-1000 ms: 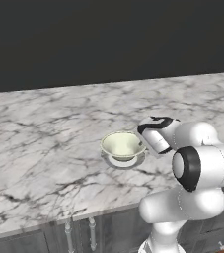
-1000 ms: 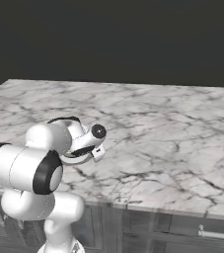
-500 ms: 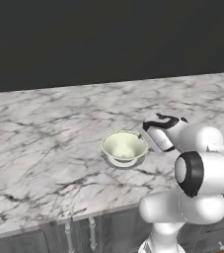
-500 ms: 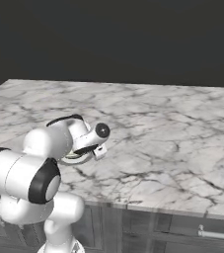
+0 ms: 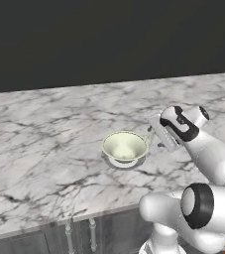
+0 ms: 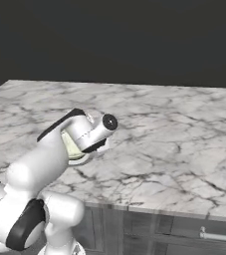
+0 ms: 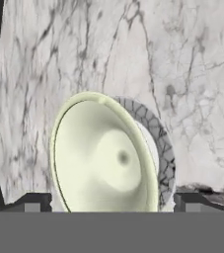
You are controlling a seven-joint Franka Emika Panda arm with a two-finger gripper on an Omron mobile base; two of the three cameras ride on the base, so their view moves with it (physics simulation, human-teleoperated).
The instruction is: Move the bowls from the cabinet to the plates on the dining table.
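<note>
One pale cream-green bowl [image 5: 125, 147] stands upright on a small plate [image 5: 115, 161] near the front of the marble dining table [image 5: 44, 129]. Just right of the bowl, and clear of it, hovers my gripper [image 5: 154, 133], open and empty. In the hand view the bowl [image 7: 103, 153] lies between the spread fingertips [image 7: 32, 201], and the plate's grey rim [image 7: 159, 133] shows behind it. From the right base view my hand hides most of the bowl [image 6: 69, 147] and plate [image 6: 80, 160]. The cabinet is out of view.
The table's front edge runs close below the bowl, with dark grey fronts and a silver handle [image 6: 216, 234] beneath. A dark wall stands behind the table. Bare marble [image 6: 174, 129] spreads to both sides of the plate.
The gripper went from shut on the bowl's rim to open and let go. The hand has drawn back a little from the bowl. The bowl stays on the plate.
</note>
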